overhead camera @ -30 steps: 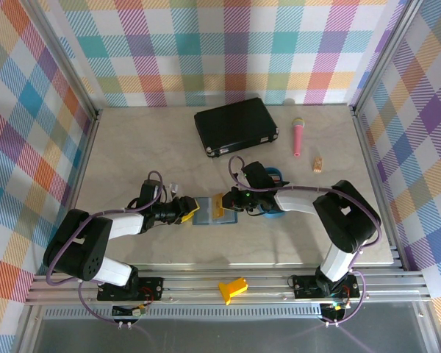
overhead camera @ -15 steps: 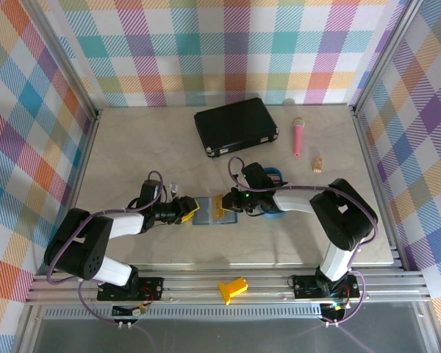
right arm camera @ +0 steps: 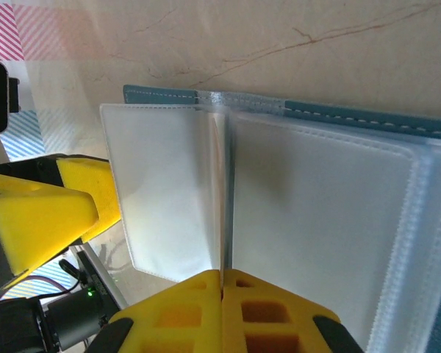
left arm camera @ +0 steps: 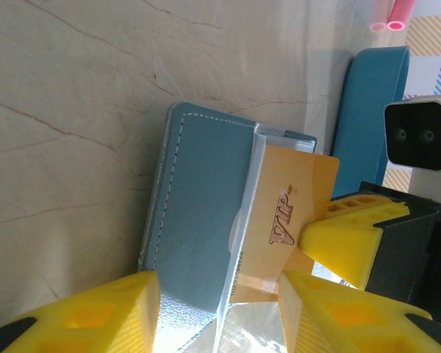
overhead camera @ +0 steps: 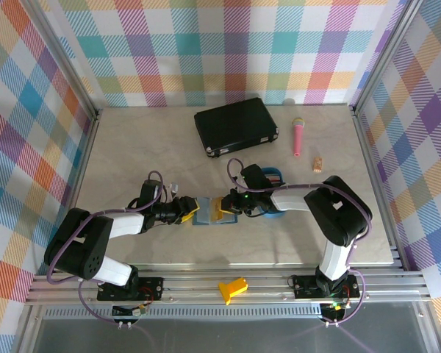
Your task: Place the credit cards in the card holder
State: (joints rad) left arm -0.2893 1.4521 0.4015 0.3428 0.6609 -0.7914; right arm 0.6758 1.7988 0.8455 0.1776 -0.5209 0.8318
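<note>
- Left gripper (overhead camera: 187,209): jaws part-open, apparently clamped across the card holder (left arm camera: 198,191) mid-table; we judge this braces it.
- Right gripper (overhead camera: 222,208): pinched on the orange credit card (left arm camera: 290,213), presenting its edge at a clear pocket (right arm camera: 316,220).

Walls (overhead camera: 228,44): pastel plaid in teal, orange, purple, pink and yellow on white; table (overhead camera: 132,140): beige marble look with thin brown veins; case (overhead camera: 235,126) at upper centre black, microphone (overhead camera: 298,140) to its right pink with a yellow-green head, tray (left arm camera: 367,110) mid-blue. Card holder (left arm camera: 198,198): teal-blue outside with a pale stitched edge, milky translucent inside; card (left arm camera: 287,213): orange-yellow with brown "VIP" lettering. Left gripper (left arm camera: 219,294) and right gripper (right arm camera: 222,283): yellow fingers on black bodies; arms (overhead camera: 117,226) black and white with purple cables (overhead camera: 153,176); block (overhead camera: 233,288) at lower centre yellow.
</note>
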